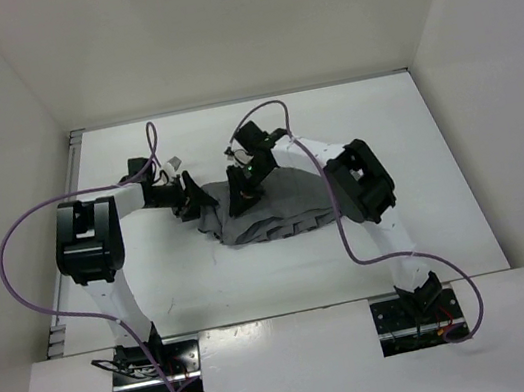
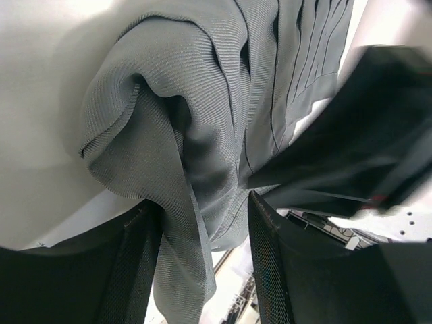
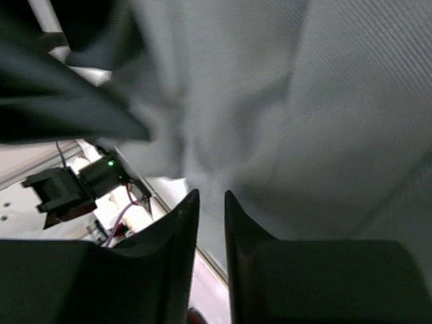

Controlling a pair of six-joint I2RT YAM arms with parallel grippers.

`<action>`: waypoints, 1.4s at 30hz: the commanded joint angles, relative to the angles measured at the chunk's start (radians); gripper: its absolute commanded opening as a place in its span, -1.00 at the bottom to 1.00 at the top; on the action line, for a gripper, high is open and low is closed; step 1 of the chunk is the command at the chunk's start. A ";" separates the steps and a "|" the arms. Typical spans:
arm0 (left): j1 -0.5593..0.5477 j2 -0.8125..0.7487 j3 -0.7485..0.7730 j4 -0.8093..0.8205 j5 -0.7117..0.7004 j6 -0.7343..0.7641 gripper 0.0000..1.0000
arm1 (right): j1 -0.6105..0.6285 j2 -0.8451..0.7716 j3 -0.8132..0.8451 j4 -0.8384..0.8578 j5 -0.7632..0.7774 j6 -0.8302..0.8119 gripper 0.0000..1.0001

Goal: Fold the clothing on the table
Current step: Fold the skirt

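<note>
Left wrist | left end effector (image 2: pixel 202 206) parted, skirt (image 2: pixel 202 88) fold between | right end effector (image 3: pixel 210 197) nearly closed against skirt, hold unclear

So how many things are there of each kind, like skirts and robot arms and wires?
Grey skirt: 1
Robot arms: 2 (left arm, right arm)
Purple wires: 2 (one on the left, one on the right)
White table: 1
Total: 6
</note>
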 commanded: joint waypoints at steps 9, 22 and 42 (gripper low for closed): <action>-0.013 -0.042 -0.035 0.043 0.041 -0.024 0.18 | 0.034 0.138 0.050 0.110 -0.133 0.091 -0.77; -0.097 0.076 -0.042 0.127 -0.051 -0.074 -0.28 | 0.061 0.190 0.059 0.176 -0.173 0.148 -0.85; -0.095 -0.040 0.039 0.020 -0.310 -0.070 -1.00 | -0.017 -0.144 -0.024 -0.042 0.154 -0.009 -0.22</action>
